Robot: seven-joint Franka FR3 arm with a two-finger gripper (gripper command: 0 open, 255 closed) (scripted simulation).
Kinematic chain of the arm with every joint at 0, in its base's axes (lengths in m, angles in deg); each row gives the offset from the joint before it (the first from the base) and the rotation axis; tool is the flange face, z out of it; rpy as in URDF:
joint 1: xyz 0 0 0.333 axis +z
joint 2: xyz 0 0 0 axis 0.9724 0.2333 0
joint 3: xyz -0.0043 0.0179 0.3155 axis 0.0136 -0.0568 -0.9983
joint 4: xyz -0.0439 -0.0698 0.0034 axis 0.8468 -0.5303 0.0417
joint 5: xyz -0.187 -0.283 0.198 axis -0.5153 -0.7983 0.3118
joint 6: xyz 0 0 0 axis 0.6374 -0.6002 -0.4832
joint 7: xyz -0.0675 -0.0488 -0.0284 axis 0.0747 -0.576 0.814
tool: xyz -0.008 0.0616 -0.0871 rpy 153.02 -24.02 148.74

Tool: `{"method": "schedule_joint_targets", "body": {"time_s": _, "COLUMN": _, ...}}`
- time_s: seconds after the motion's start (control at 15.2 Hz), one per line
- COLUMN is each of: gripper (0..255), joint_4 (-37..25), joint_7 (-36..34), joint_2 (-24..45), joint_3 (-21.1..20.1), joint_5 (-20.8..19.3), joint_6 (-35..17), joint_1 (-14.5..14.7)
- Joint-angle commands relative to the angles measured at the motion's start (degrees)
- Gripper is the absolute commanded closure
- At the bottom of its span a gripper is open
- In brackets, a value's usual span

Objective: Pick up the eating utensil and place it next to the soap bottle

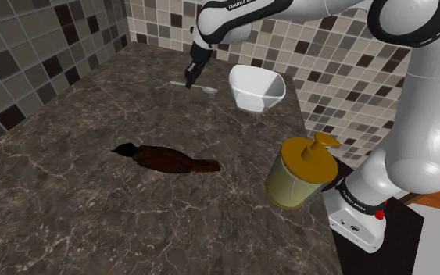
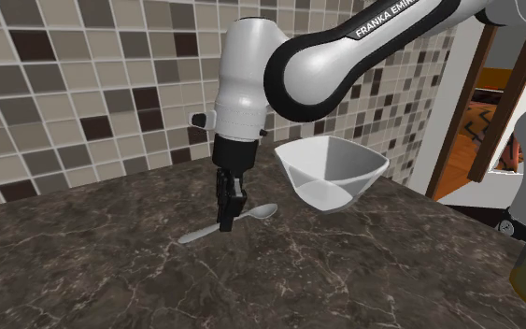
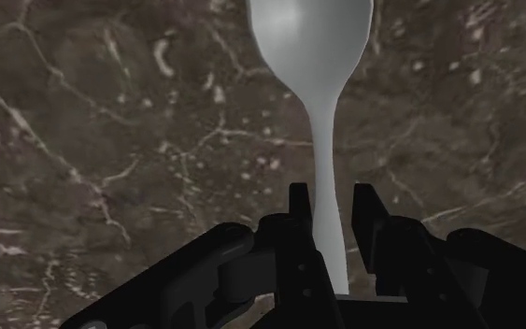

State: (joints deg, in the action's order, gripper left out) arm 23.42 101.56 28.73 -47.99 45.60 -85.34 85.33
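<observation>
Countertop (image 1: 93,211): dark veined stone, tiled wall along its back edge.
Arm (image 1: 241,23): reaches across to the back edge, wrist pointing down.
Bowl (image 1: 255,86): white, upright, near the back edge.
Soap bottle (image 1: 298,173): yellowish pump bottle, upright, at the countertop edge nearest the stand.
Brown object (image 1: 167,158): dark, lying flat mid-surface; kind unclear.
Gripper (image 3: 329,201): down at the surface with fingers apart, straddling the spoon handle; a thin gap shows beside the handle, so nothing is clamped.
Spoon (image 3: 324,140): pale grey, lying flat near the back edge just beside the bowl, well apart from the soap bottle.
Step in hand (judged): grasp approach, the pick not yet made.
Next move (judged): pinch the thin handle squarely and lift straight up. Then carry past the bowl toward the soap bottle and set down beside it without nudging it.
</observation>
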Motion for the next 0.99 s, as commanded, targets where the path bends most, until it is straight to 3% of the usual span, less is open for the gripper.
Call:
{"method": "schedule_joint_targets", "body": {"time_s": 0.0, "gripper": 255, "joint_4": -0.5, "joint_7": -0.4, "joint_2": -0.7, "joint_3": 0.1, "joint_5": -0.2, "joint_6": 1.2, "joint_1": 0.1}}
{"method": "schedule_joint_targets", "body": {"time_s": 0.92, "gripper": 255, "joint_4": -6.0, "joint_7": -2.3, "joint_2": -4.4, "joint_3": 0.4, "joint_5": -1.2, "joint_6": 10.3, "joint_1": 0.1}}
